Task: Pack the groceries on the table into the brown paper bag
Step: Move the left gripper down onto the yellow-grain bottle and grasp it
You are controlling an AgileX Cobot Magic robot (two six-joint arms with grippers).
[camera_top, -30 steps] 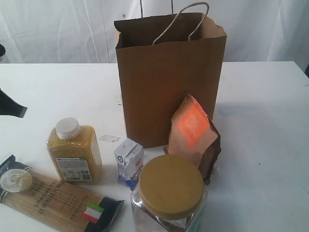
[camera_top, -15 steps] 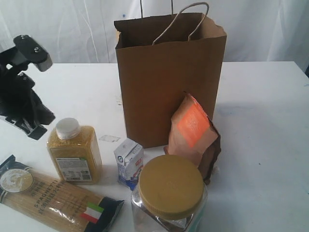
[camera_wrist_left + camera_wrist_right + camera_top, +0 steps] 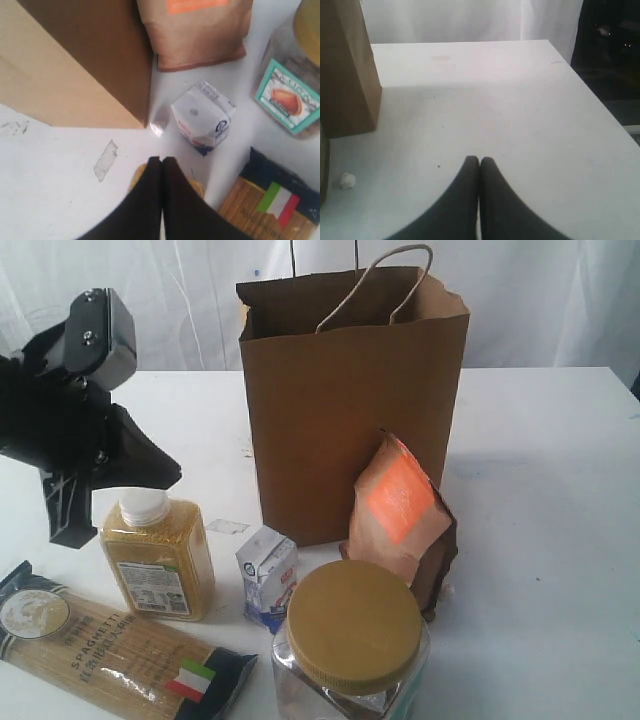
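The bottle (image 3: 160,560) stands upright toward the bench's (image 3: 560,540) near left corner, just under the left fingers (image 3: 150,185), which are pressed together, as are the right fingers (image 3: 467,180) over the bench's right side; full of grain, it is likely rigid, fairly heavy and smooth-sided, so a grip across the body below the shoulder looks safer than the cap (image 3: 143,508). The spaghetti (image 3: 110,650) lies just in front, the carton (image 3: 268,575) just beside, jar (image 3: 350,640) and pouch (image 3: 400,510) beyond, and the tall bag's (image 3: 350,410) high rim looks the main obstacle

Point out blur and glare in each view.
Exterior view: the clear jar up front looks soft, the white backdrop washed out. Left wrist view: the left claw is blurred, the small carton sharper. Right wrist view: the right claw is blurred.
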